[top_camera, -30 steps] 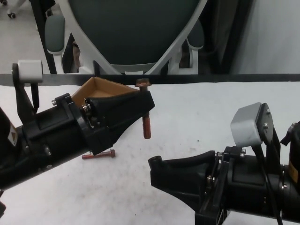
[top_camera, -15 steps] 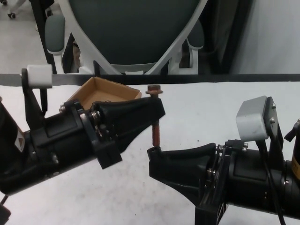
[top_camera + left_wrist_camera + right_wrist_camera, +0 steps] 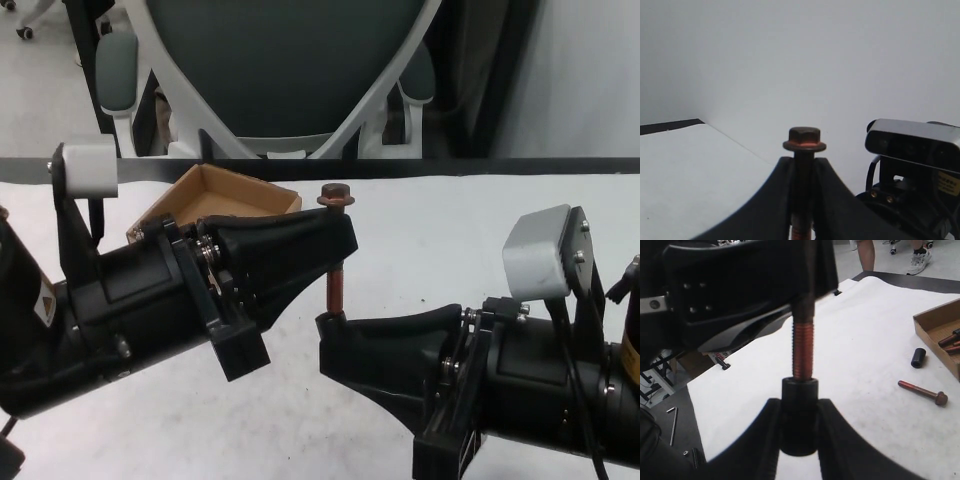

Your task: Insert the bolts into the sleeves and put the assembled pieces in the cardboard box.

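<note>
**Bolt (image 3: 803, 352) meets sleeve (image 3: 799, 390) above the tabletop (image 3: 450, 230)**

The left tool (image 3: 804, 167) is clamped on the bolt's shank just under the head and holds it upright, head up. Below it, the right tool (image 3: 799, 415) is closed around the black sleeve, which also stands upright. The bolt's threaded tip sits at the sleeve's top opening; how deep it goes cannot be told. Farther off, a loose bolt (image 3: 922, 391) and a spare sleeve (image 3: 918, 357) lie on the tabletop near the cardboard box (image 3: 225, 190), where reddish shanks show inside.

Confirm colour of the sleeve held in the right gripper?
Black sleeve, clearest in the right wrist view.
</note>
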Robot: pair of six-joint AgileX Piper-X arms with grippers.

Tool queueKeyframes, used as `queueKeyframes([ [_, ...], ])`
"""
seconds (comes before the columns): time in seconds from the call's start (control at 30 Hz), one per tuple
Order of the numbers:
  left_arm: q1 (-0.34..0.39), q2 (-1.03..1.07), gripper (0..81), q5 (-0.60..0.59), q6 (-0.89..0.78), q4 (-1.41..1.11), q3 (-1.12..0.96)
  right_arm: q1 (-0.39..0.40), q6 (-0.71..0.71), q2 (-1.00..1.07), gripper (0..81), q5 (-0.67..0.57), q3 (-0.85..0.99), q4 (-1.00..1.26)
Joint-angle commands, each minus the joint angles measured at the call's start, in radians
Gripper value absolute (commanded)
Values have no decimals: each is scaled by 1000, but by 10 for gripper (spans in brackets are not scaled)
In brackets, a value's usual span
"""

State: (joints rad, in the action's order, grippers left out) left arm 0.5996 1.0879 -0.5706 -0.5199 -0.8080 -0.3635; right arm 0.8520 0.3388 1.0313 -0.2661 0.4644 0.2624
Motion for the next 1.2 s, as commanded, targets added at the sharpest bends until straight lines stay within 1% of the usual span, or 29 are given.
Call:
queueKeyframes([
  [0.0, 3, -1, 8, -3, 12, -20, 0, 4, -9, -1, 2, 20, 4, 24],
  [0.1, 3, -1, 8, -24, 12, -20, 0, 4, -12, -1, 2, 22, 4, 37],
  [0.23, 3, -1, 8, -25, 12, -20, 0, 4, -55, -1, 2, 22, 7, 68],
  [0.47, 3, -1, 8, -25, -14, -20, 0, 4, -55, -1, 2, 22, 7, 72],
  [0.67, 3, -1, 8, -25, 22, -20, 0, 4, -62, -1, 2, 69, 7, 72],
  [1.03, 3, -1, 8, -25, 34, -20, 0, 4, -62, -1, 2, 75, 33, 72],
  [1.17, 3, -1, 8, -25, 66, -20, 0, 4, -62, -1, 2, 62, 38, 72],
])
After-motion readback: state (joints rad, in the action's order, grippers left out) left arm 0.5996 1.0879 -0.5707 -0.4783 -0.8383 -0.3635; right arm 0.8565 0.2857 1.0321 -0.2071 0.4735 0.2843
